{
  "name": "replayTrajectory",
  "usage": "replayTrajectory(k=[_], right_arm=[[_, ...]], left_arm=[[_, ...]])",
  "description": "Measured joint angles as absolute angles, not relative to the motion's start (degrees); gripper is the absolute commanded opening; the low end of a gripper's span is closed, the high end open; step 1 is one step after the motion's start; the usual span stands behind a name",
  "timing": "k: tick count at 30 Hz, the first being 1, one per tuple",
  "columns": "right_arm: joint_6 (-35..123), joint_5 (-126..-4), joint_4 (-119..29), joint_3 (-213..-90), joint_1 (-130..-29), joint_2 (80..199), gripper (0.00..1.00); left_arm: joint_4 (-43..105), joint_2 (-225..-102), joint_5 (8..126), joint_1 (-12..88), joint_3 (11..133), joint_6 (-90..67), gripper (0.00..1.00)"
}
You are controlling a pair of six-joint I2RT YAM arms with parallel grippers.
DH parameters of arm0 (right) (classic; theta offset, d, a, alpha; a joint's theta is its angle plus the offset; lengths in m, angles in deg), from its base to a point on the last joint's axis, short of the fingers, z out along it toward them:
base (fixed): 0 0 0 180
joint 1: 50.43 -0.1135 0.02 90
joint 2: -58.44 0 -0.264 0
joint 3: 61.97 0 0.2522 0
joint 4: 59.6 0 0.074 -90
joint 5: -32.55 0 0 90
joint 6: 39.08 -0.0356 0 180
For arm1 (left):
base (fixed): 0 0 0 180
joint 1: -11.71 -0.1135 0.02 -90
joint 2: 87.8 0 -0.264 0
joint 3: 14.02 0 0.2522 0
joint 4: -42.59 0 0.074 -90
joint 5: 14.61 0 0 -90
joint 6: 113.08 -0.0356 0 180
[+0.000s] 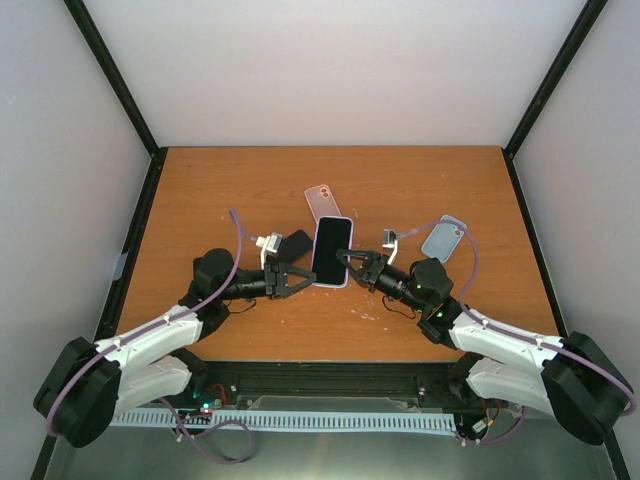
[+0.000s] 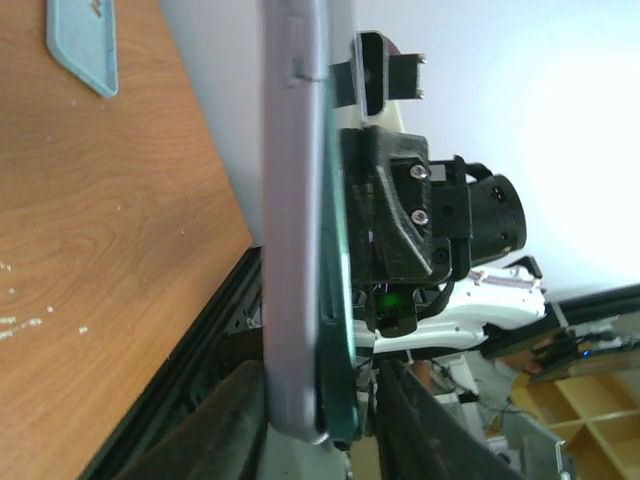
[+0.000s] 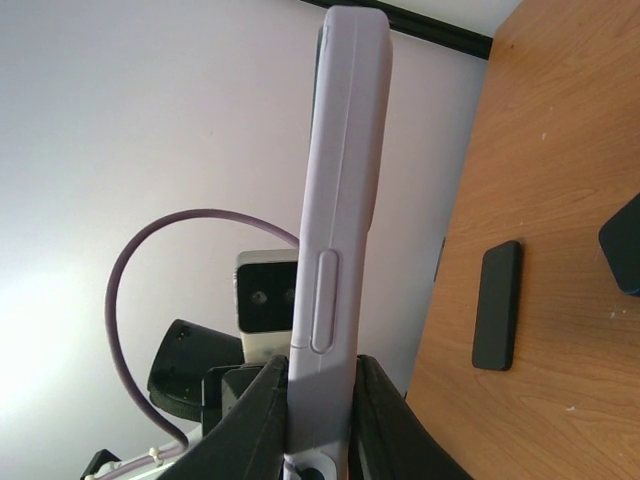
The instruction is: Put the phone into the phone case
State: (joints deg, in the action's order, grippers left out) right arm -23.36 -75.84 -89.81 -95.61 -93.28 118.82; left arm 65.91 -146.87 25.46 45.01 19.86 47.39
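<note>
The phone (image 1: pixel 331 250), black screen up with a teal edge (image 2: pixel 338 330), is held above the table in a lavender phone case (image 2: pixel 295 250). At its left end the phone stands partly proud of the case. My right gripper (image 1: pixel 345 258) is shut on the right end of the case (image 3: pixel 340 200), a finger on each face (image 3: pixel 320 362). My left gripper (image 1: pixel 308 277) straddles the other end (image 2: pixel 320 365). One of its fingers (image 2: pixel 235 420) lies against the case back, and a thin gap shows between the other finger (image 2: pixel 420 430) and the phone.
A pink case (image 1: pixel 322 201) lies on the table just behind the phone. A grey-blue case (image 1: pixel 445 238) lies to the right, also seen in the left wrist view (image 2: pixel 80 45). A flat black item (image 1: pixel 293 243) rests to the left (image 3: pixel 497 305).
</note>
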Motion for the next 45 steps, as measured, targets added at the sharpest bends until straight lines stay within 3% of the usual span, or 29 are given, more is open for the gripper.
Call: replayTrajectory(k=[5, 14, 15, 19, 23, 29, 45], right_arm=[[-23.53, -75.84, -90.57, -95.61, -93.28, 118.82, 0.16], [-22.79, -75.89, -90.05, -95.59, -93.26, 118.93, 0.16], [-22.66, -75.87, -89.85, -95.59, -93.26, 118.93, 0.16], [-22.39, -75.97, -88.65, -95.59, -93.26, 118.93, 0.16], [-21.96, -76.28, -86.46, -95.56, -93.28, 118.91, 0.16], [-19.55, -76.54, -80.06, -95.37, -93.28, 118.91, 0.16], [-15.62, -77.37, -71.82, -90.36, -93.56, 128.46, 0.16]], left_arm=[[64.77, -146.61, 26.83, 45.01, 19.86, 47.28, 0.02], [57.39, -144.92, 28.82, 45.05, 21.74, 45.06, 0.01], [56.56, -144.73, 28.97, 45.1, 21.96, 44.73, 0.03], [53.36, -144.14, 29.67, 45.2, 22.64, 43.26, 0.27], [51.31, -143.0, 31.25, 45.18, 22.77, 41.89, 0.61], [43.27, -139.57, 36.65, 45.2, 24.25, 38.04, 0.99], [20.56, -139.39, 54.52, 44.0, 29.54, 30.98, 1.0]])
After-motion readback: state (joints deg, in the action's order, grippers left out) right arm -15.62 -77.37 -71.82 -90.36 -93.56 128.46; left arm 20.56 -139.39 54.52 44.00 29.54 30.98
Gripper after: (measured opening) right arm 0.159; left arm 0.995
